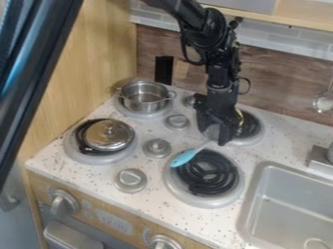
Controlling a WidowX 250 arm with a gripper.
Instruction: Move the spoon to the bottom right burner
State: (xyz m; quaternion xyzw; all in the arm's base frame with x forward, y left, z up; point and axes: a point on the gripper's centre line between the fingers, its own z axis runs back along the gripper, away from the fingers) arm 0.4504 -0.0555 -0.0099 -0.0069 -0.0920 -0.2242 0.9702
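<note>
The black gripper (220, 138) hangs low between the two right burners, in front of the back right one. The spoon (185, 158) has a light blue head and a greyish handle. Its head lies over the upper left rim of the bottom right burner (207, 173), which has a dark coil. From there the handle slants up and right to the gripper's lower end, where its far part is hidden. Whether the gripper holds the handle cannot be made out.
An open metal pot (144, 97) stands on the back left burner, and a metal lid (108, 135) on the front left one. Several grey knobs rise between the burners. The sink (289, 206) is at the right, with a wooden wall at the left.
</note>
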